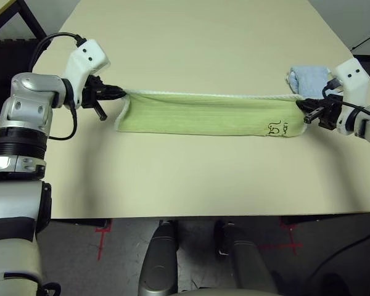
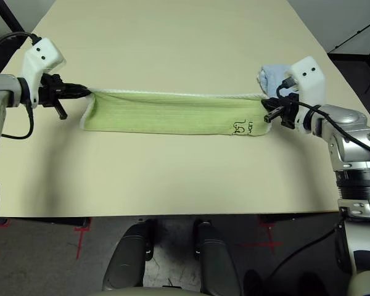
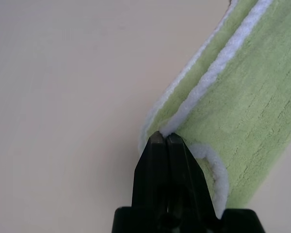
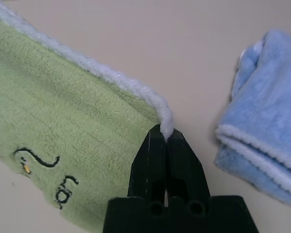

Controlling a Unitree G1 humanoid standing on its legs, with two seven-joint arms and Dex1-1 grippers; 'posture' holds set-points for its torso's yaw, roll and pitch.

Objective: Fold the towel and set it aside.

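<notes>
Green terry towel (image 1: 209, 114) hangs taut between both grippers, left (image 1: 118, 94) and right (image 2: 266, 115), jaws clamped on its white-edged corners; keep tension even, lower together onto the bench (image 1: 191, 43), clear of the pale blue folded towel (image 1: 309, 79).

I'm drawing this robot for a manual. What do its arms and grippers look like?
Both forearms are chunky silver metal cylinders with black ribbed bands. Each wrist carries a white, boxy plastic housing with small dark screw holes, and a black cable loops from it back along the arm. The left gripper and right gripper each have two slim, tapered black fingers on a black base.
</notes>
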